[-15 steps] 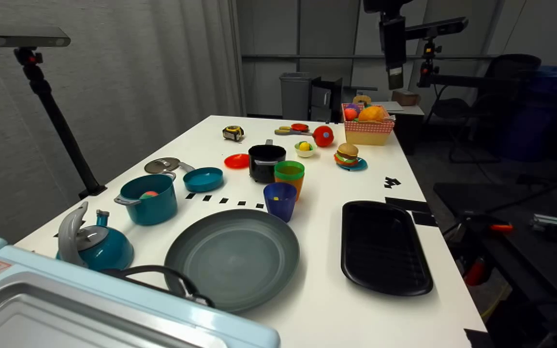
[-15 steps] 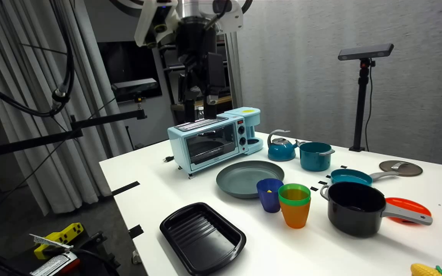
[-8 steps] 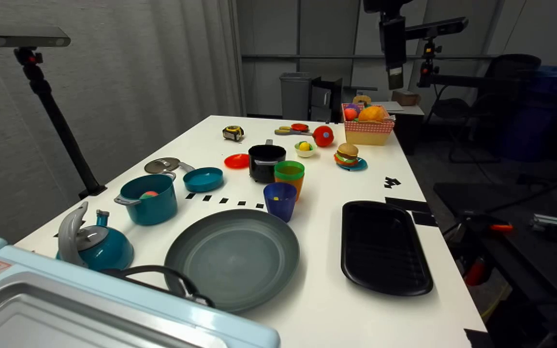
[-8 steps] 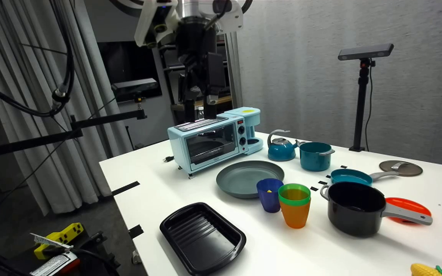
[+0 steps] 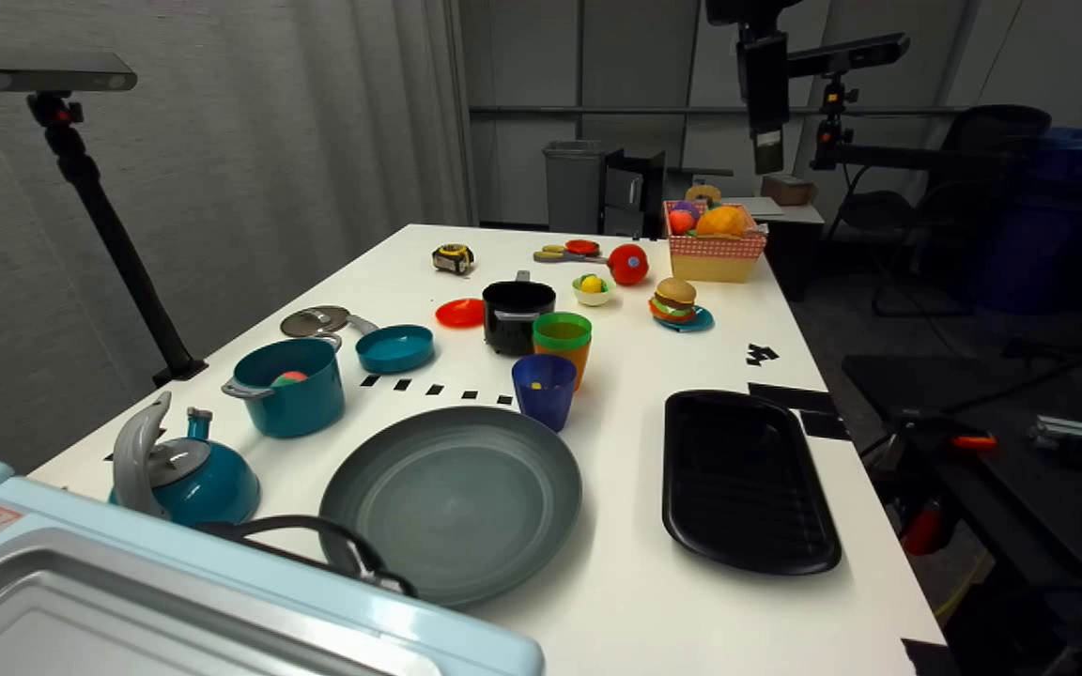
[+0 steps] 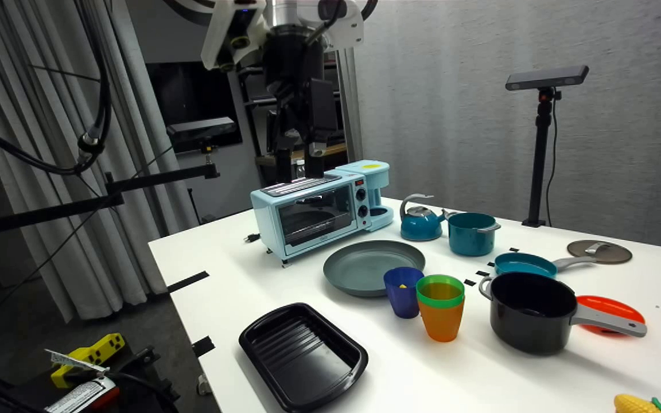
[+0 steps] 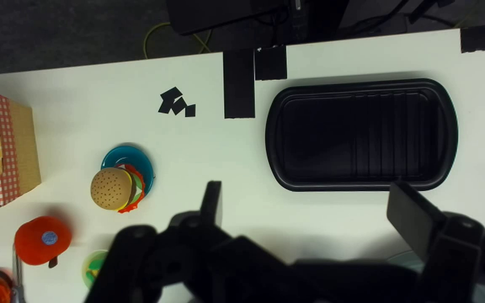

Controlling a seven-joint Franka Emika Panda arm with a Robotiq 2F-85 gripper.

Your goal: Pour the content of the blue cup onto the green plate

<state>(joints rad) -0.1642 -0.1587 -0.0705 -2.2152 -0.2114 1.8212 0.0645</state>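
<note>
Black and two-fingered, the claw [image 6: 299, 167] hangs high in an exterior view, pointing straight down beneath the white arm [image 6: 345, 26] that enters at the top edge; its fingers [image 6: 315, 165] stand apart and hold nothing. Lower, on the white counter [image 6: 422, 378], a small dark blue plastic tumbler [image 6: 404, 307] stands upright with bright yellow pieces [image 6: 403, 285] inside, between a large round grey-green plate [image 6: 359, 272] and an orange cup with a green rim [image 6: 442, 321]. In an exterior view a single dark finger [image 5: 768, 145] shows at the top, tip down, well above the counter, and the tumbler stands just beside the plate's rim. In the wrist view the fingers reach in from the bottom, spread wide, with counter visible between them; beyond the tips lies a black rectangular tray [image 7: 318, 139]
</note>
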